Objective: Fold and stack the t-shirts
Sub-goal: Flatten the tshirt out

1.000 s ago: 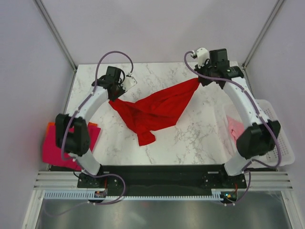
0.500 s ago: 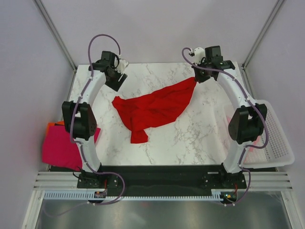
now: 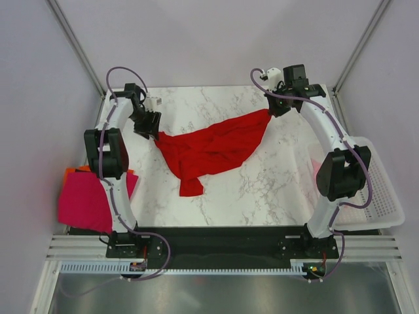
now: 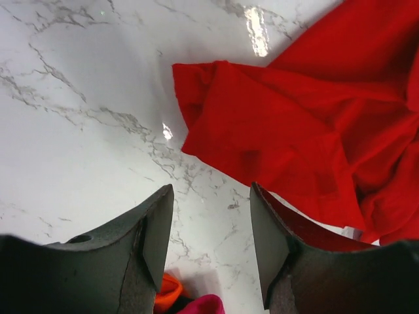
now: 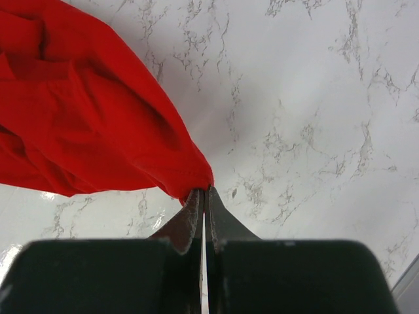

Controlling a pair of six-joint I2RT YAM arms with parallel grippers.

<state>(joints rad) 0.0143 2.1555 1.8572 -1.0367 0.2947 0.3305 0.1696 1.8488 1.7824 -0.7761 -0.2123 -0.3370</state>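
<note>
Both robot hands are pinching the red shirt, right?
No. Only the right gripper is pinching the red shirt, as the right wrist view shows. The left wrist view shows the left gripper open, holding nothing.

White marble-veined table; pale lilac walls; aluminium frame posts at 2 far corners.

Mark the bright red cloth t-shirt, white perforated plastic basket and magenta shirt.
bright red cloth t-shirt (image 3: 213, 147): top external view, middle of the bunched body.
white perforated plastic basket (image 3: 385, 193): top external view, bare perforated surface.
magenta shirt (image 3: 82, 203): top external view, centre of the cloth.
</note>
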